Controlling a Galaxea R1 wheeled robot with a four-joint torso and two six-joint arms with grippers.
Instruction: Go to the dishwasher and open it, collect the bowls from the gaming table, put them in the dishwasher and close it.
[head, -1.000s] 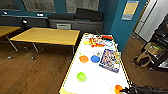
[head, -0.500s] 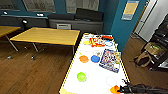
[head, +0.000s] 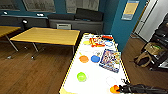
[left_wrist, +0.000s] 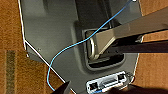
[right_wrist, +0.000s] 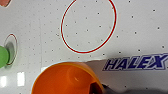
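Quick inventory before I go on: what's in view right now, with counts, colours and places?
Gaming table: one, white top, runs away from the robot.
Bowls: four. Orange and blue side by side mid-table; lime-green nearer the robot; a second orange one at the near right edge, large in the right wrist view.
Game box: one, colourful, right of the blue bowl.
More colourful game items: far end of the table; count unclear.
Yellow-topped tables: two, left of the gaming table; nearer, farther.
Dark sofa: along the blue back wall.
Bag: one, on the floor, right.
Right arm: dark, at the near orange bowl; fingers unclear.
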